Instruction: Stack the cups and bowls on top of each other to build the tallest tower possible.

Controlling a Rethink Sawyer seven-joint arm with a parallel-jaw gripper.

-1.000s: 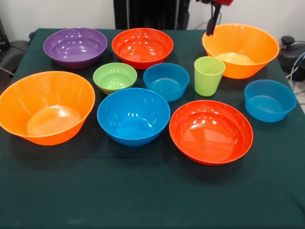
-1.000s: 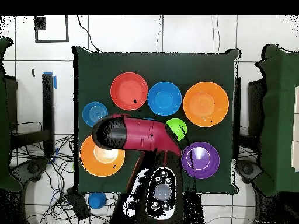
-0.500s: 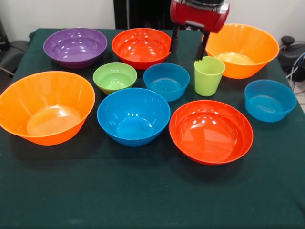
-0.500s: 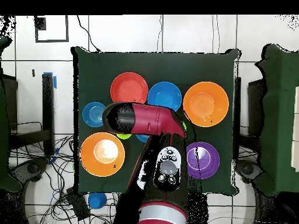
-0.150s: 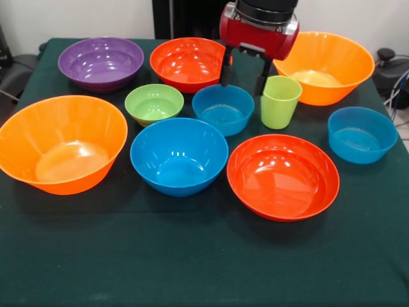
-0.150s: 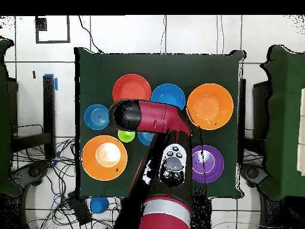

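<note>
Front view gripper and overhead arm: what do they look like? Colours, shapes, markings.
The gripper has two thin black fingers under a glossy red, rounded wrist housing with a black cylinder on top. Overhead, the arm is a thick red tube with a black rounded end cap, and a white oval panel with grey buttons.

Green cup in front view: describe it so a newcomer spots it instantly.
Find the big orange bowl at the table's back right. Just in front of its left side stands the cup, beside the open claw. It is lime green, and the only piece taller than wide, unlike the squat lime-green bowl.
</note>
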